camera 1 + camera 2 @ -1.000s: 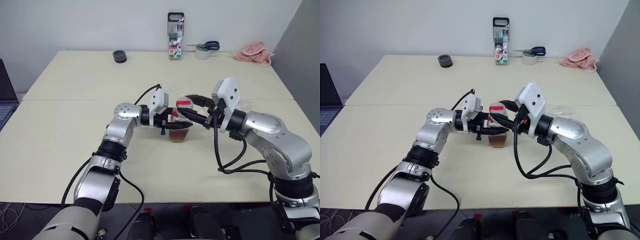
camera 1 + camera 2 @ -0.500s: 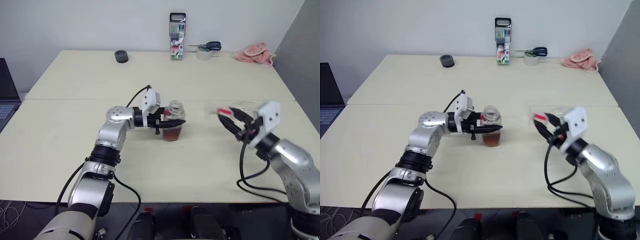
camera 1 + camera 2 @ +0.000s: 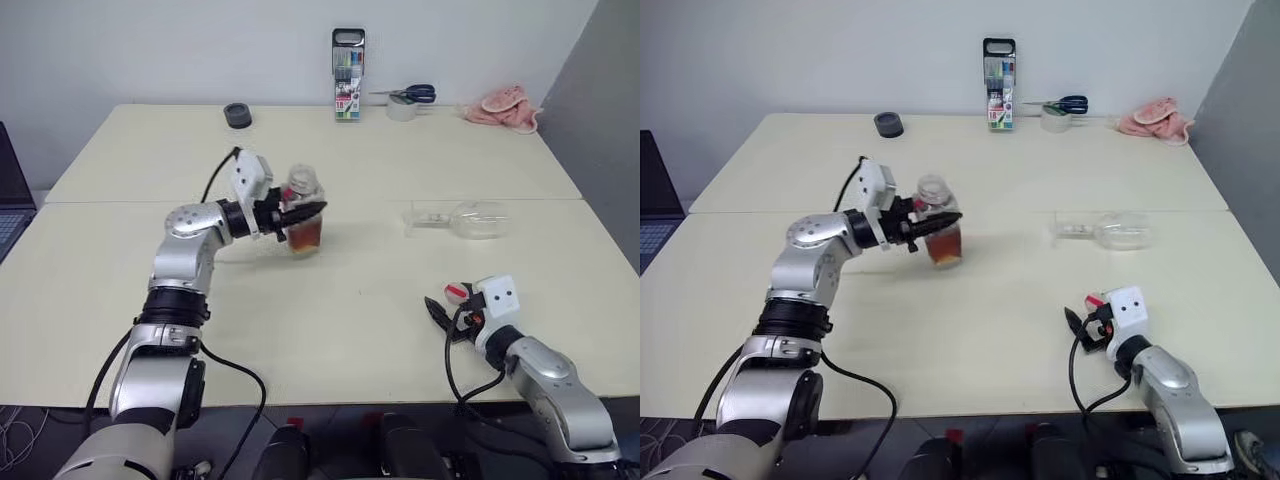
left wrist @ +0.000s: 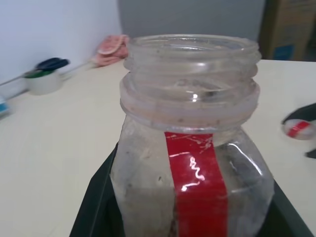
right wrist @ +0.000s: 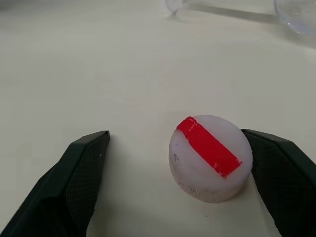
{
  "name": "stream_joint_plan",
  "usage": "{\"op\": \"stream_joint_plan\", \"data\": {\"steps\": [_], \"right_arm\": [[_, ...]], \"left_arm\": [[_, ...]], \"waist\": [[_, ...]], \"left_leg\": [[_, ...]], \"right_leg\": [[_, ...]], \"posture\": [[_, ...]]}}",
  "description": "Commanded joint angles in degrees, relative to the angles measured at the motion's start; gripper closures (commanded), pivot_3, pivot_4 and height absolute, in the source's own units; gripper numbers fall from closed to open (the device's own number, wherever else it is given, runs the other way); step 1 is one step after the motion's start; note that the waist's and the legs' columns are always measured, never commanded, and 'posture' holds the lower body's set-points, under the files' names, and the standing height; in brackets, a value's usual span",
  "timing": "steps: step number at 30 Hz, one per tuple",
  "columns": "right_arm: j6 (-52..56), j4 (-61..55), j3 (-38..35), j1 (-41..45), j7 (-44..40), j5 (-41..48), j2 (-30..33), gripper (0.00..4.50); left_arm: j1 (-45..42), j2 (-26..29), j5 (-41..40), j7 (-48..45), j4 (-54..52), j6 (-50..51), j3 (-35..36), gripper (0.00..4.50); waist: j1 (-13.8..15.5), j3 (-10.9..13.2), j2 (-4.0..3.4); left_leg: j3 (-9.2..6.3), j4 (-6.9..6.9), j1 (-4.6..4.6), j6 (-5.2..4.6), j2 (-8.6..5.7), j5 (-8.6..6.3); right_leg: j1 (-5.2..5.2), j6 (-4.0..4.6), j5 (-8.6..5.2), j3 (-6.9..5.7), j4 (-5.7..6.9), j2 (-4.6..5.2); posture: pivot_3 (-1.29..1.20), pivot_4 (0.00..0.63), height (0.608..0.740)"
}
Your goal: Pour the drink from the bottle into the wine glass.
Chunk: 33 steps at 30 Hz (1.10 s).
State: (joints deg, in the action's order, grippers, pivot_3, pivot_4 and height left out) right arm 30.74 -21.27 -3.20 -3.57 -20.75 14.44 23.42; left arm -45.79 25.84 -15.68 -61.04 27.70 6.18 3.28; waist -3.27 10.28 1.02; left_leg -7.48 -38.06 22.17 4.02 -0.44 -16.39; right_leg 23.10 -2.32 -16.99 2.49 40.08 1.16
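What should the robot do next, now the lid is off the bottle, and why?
Probably pull the right tool back off the cap, which sits on the table between its open fingers. The wine glass lies on its side, so it likely has to be stood upright by the free arm before the left tool, holding the open bottle, can pour.

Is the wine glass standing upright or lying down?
Lying down. The wine glass rests on its side on the table, with bowl and stem both along the surface.
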Motion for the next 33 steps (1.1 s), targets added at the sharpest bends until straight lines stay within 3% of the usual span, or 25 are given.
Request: {"op": "stream_joint_plan", "data": {"steps": [1,4,7,11,18,27,33], "right_arm": [[1.03,-0.18,-1.01,0.29,-1.71,-1.33,3.7,0.0],[-2.66,-2.31,-1.78,3.8,-8.04,-0.81,10.04,0.0],[-0.25,-6.2,-0.04,11.51,-14.93,6.76,11.36,0.0],[4.56,-6.59,5.59,22.68,-17.89,10.66,8.85,0.0],[6.69,0.77,14.92,36.2,-15.76,7.25,0.83,0.0],[3.99,5.29,17.02,40.4,-15.31,3.73,-4.03,0.0],[4.22,4.81,17.07,40.46,-15.4,3.2,-5.5,0.0]], "left_arm": [[-0.41,2.32,1.47,6.59,0.44,-2.21,3.18,2.82],[-0.23,3.79,2.84,15.85,3.43,-3.38,6.6,2.82],[0.39,4.89,3.75,23.2,6.29,-3.43,9.16,2.82],[0.78,5.68,3.95,28.01,8.35,-3.16,10.81,2.82],[1.28,5.45,3.29,31.89,10.92,-4.76,12.77,2.82],[4.45,3.42,1.79,32.61,10.78,-6.15,13.33,2.83],[5.52,3.44,2.03,33.07,10.96,-7.8,13.09,0.92]], "waist": [[0.05,0.0,0.0],[0.02,0.01,0.0],[-0.37,0.02,0.01],[-0.38,0.01,0.03],[0.4,-0.02,0.08],[0.34,-0.03,0.09],[0.22,-0.04,0.08]], "left_leg": [[0.0,0.0,0.0,0.0,-0.01,0.0],[0.05,-0.01,-0.02,-0.01,-0.07,0.0],[0.04,0.01,-0.03,-0.01,0.01,-0.01],[-0.06,0.04,-0.06,-0.01,0.05,0.0],[-0.16,-0.07,0.28,0.23,-0.09,0.13],[-0.15,-0.05,0.25,0.24,-0.11,0.13],[-0.14,-0.04,0.2,0.23,-0.1,0.13]], "right_leg": [[-0.01,0.0,0.0,0.0,-0.01,0.01],[-0.01,0.0,0.0,0.05,-0.01,0.07],[0.02,0.0,0.0,0.03,-0.02,0.0],[0.01,0.0,0.0,-0.06,0.01,-0.02],[0.13,0.02,0.02,-0.16,-0.1,0.22],[0.16,0.05,0.04,-0.17,-0.06,0.23],[0.16,0.09,0.06,-0.18,-0.03,0.2]], "posture": [[0.0,0.15,0.74],[0.0,0.15,0.74],[0.0,0.15,0.74],[0.0,0.15,0.74],[0.0,0.15,0.74],[0.0,0.15,0.74],[0.0,0.15,0.74]]}}
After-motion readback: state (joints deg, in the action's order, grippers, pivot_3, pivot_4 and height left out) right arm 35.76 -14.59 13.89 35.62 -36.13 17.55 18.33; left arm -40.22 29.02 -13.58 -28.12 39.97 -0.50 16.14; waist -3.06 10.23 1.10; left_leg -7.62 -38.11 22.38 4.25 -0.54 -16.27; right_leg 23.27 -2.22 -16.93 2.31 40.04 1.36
